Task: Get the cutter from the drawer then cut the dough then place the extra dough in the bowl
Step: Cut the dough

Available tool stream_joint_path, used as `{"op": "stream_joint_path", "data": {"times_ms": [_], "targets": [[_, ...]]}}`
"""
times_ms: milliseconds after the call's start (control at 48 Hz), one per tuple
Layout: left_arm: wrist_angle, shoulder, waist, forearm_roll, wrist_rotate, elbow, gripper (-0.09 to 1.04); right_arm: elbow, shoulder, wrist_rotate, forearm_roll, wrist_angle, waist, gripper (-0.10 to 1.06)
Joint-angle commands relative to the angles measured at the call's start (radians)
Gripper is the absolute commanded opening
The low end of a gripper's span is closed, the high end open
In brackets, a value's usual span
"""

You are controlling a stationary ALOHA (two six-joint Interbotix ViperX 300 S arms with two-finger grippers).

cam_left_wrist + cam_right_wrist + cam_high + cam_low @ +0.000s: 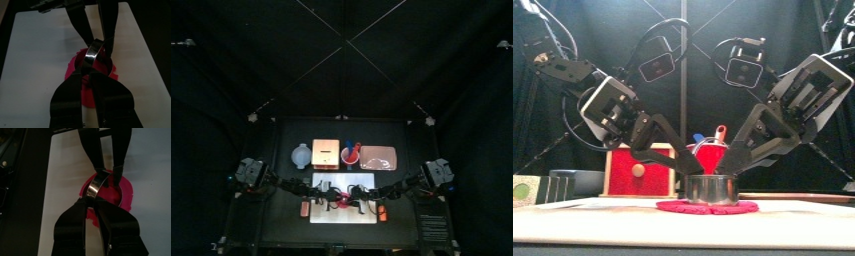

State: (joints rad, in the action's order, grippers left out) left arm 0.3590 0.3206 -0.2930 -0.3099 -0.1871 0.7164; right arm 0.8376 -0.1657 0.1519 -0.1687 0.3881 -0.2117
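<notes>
At the far left we see the blue-grey bowl point(573, 184) behind the board, and we cannot tell whether anything lies in it. Just beside it the wooden box point(636, 170) shows its red drawer front. The left gripper point(90, 70) comes in from that side, its jaws pinched onto the handle of the cutter point(711, 188). The cutter stands upright on the red dough point(673, 207) in the middle of the white cutting board point(40, 45). From the right, the right gripper point(95, 197) has its jaws clamped on the opposite end of the handle. We judge the fetching done and the cutting in hand, since the cutter sits on the dough, whose edge spreads out around it. What remains is to lift the cutter away and carry the outer dough to the bowl.
</notes>
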Motion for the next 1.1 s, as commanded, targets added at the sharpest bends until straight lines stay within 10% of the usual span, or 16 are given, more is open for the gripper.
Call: {"op": "stream_joint_path", "data": {"times_ms": [21,500,1104], "targets": [[-0.077,0.044,-0.038,0.014,0.005,0.018,0.44,-0.003,-0.011,0.005,-0.002,-0.014,0.043,0.46],[-0.009,0.031,-0.038,0.006,0.006,0.015,0.49,-0.034,-0.008,0.018,-0.002,-0.063,0.049,0.49],[0.035,-0.011,-0.035,-0.005,0.003,0.018,0.65,-0.066,0.037,0.017,0.0,-0.12,0.054,0.85]]}}
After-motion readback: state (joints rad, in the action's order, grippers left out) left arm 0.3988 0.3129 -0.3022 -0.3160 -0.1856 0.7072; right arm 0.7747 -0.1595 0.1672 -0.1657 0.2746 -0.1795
